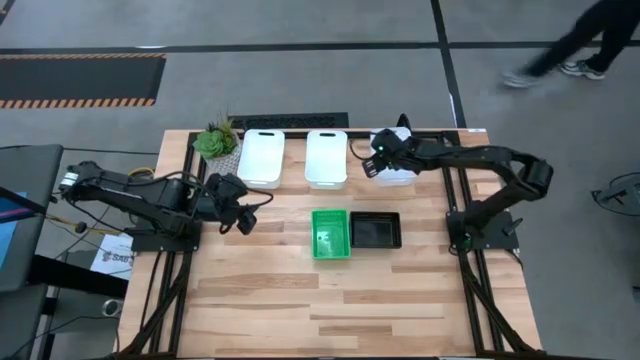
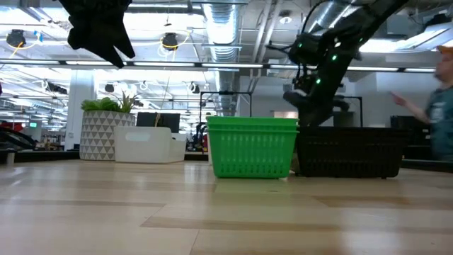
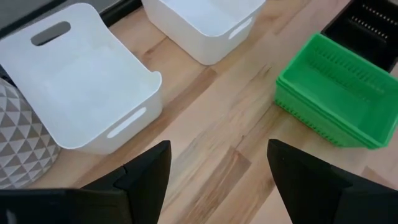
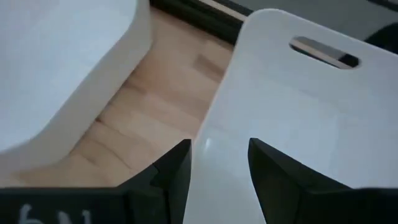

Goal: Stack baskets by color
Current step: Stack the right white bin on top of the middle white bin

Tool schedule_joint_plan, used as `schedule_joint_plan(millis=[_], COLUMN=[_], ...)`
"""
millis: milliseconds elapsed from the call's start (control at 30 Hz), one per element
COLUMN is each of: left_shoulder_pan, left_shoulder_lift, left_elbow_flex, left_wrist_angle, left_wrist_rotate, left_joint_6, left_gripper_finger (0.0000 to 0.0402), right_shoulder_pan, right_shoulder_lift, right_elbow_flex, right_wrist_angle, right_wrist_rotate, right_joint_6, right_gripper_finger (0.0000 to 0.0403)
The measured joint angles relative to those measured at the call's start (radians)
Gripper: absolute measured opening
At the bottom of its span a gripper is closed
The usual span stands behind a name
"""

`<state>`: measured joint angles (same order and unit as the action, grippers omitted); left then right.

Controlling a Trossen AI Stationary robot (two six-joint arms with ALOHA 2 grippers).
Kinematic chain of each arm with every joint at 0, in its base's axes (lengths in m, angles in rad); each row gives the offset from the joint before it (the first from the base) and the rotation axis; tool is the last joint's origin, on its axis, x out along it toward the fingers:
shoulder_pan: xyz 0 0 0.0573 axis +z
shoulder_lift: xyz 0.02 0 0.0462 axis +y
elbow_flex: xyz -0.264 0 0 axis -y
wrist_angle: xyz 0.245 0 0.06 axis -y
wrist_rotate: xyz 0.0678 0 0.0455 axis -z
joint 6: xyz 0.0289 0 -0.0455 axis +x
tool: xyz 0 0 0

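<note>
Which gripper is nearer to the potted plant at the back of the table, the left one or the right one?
The left. The left gripper hangs open in front of the potted plant, somewhat toward the table's middle. The right gripper is far off, over the right-most white basket, two white baskets away.

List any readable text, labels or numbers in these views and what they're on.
Paper sheet beside the left arm's base, high view: dark print starting "SA", the rest too small to read.
Right gripper, right wrist view: pale marks on its housing, cut off and blurred, unreadable.
White baskets, green baskets, black baskets, plant pot: no text visible.
</note>
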<state>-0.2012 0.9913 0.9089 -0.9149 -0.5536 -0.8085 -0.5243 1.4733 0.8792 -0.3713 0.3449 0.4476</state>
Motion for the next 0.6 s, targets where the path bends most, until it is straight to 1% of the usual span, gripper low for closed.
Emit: schedule_joint_plan(millis=[167,300,467,600], left_shoulder_pan=[0.019,0.038,0.039,0.039], left_shoulder_lift=[-0.004,-0.004,-0.004,-0.004], left_elbow_flex=[0.000,0.000,0.000,0.000], left_wrist_angle=[0.002,-0.002,-0.002,-0.002], left_wrist_rotate=[-0.001,0.009,0.018,0.018], left_joint_6=[0.013,0.020,0.048,0.048], left_gripper_finger=[0.0254,0.0254,0.0254,0.0254], right_shoulder_pan=[-0.018,-0.037,-0.062,-0.078], right_shoulder_lift=[0.090,0.143,0.205,0.261], right_elbow_flex=[0.001,0.028,0.109,0.182], right_wrist_angle=[0.049,0.029,-0.029,-0.134], right_wrist_rotate=[-0.007,-0.011,-0.038,-0.043], right_joint_6=[0.000,0.021,0.024,0.024], right_gripper_finger=[0.0177,0.0174,0.0165,0.0146])
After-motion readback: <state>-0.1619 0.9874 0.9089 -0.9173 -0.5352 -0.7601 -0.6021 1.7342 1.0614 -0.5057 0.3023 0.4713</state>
